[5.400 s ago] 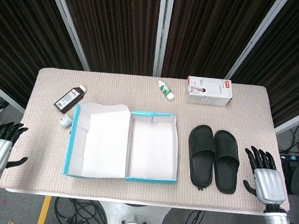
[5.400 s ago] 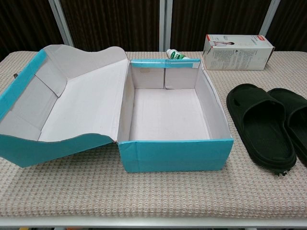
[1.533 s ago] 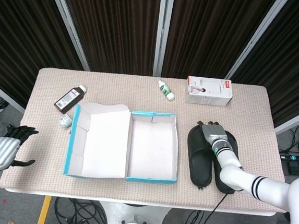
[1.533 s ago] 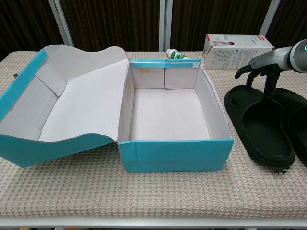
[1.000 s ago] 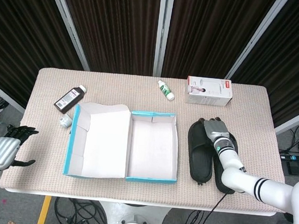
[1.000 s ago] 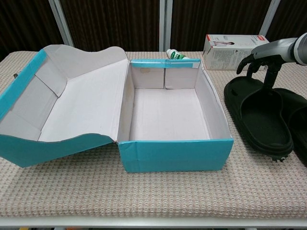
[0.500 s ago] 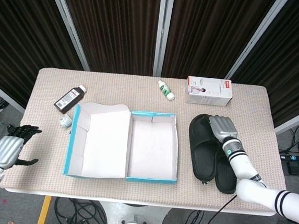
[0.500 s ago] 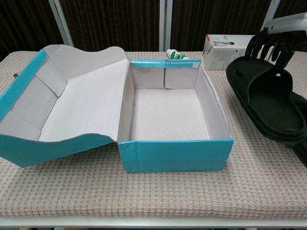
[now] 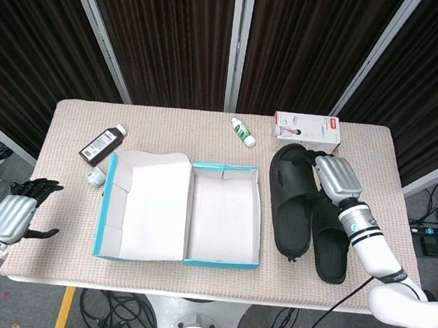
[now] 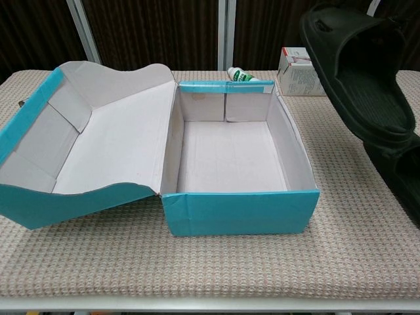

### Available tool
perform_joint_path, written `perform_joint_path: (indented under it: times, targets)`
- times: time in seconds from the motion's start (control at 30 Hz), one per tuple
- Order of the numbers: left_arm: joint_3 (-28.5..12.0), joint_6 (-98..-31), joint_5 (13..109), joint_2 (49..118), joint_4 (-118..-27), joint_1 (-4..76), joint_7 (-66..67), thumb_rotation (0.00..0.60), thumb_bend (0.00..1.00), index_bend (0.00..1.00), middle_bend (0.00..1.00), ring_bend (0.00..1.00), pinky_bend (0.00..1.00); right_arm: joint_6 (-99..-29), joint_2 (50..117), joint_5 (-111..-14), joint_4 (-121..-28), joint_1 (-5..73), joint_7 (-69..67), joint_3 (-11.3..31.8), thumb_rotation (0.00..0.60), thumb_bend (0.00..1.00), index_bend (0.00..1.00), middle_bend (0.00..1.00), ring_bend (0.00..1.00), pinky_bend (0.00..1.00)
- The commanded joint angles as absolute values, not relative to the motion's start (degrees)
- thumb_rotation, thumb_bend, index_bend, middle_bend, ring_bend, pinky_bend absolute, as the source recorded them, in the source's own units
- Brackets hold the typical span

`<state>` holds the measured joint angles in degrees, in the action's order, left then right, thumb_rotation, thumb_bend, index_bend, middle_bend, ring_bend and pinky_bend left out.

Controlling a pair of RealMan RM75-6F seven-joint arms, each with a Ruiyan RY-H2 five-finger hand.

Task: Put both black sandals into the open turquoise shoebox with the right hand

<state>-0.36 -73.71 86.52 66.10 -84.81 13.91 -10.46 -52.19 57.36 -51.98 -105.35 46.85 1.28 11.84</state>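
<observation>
My right hand point(image 9: 334, 179) holds one black sandal point(image 9: 290, 197) by its strap, raised off the table; in the chest view this sandal point(image 10: 357, 69) hangs high at the right, tilted heel-down, and hides the hand. The second black sandal point(image 9: 332, 243) lies flat on the table right of it, its edge point(image 10: 397, 174) showing low at the right. The open turquoise shoebox point(image 9: 224, 214) sits left of the sandals, its inside point(image 10: 230, 154) bare and its lid point(image 10: 85, 141) folded out to the left. My left hand point(image 9: 11, 215) hangs off the table's left edge, fingers apart, holding nothing.
A white carton point(image 9: 306, 133) stands at the back right, partly hidden behind the raised sandal in the chest view. A small white bottle with a green label point(image 9: 243, 132) lies behind the shoebox. A dark brown bottle point(image 9: 102, 145) lies at the back left.
My right hand has lifted the gripped sandal higher off the table and slightly toward the back. The other sandal and the box have not moved.
</observation>
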Motion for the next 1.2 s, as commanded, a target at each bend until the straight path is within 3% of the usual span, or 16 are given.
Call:
perform_joint_path:
  times: [0.03,0.63,1.2]
  targets:
    - [-0.4,-73.6,86.2,66.0,-84.8,13.9,-10.4,0.6,0.07,0.19,0.15,0.09,0.14,-54.2,62.4,-60.1,-102.6,44.0,-8.4,14.4,0.6,0.16,0.33,0.51,0.27,0.33]
    - [-0.3,-74.8,85.8,66.0,-82.5,12.7,-11.9,0.6,0.07,0.19,0.15,0.09,0.14,-59.3,88.3,-78.2,-78.2,44.8,-38.2,15.3,0.6,0.16,0.33,0.51,0.27,0.31]
    - [-0.6,-75.3,85.4,66.1,-81.1,12.3,-11.8,0.6,0.07,0.19,0.15,0.09,0.14,-55.4,98.1,-80.8,-66.2,48.3,-50.1,14.6,0.6,0.16,0.33,0.51,0.27,0.31]
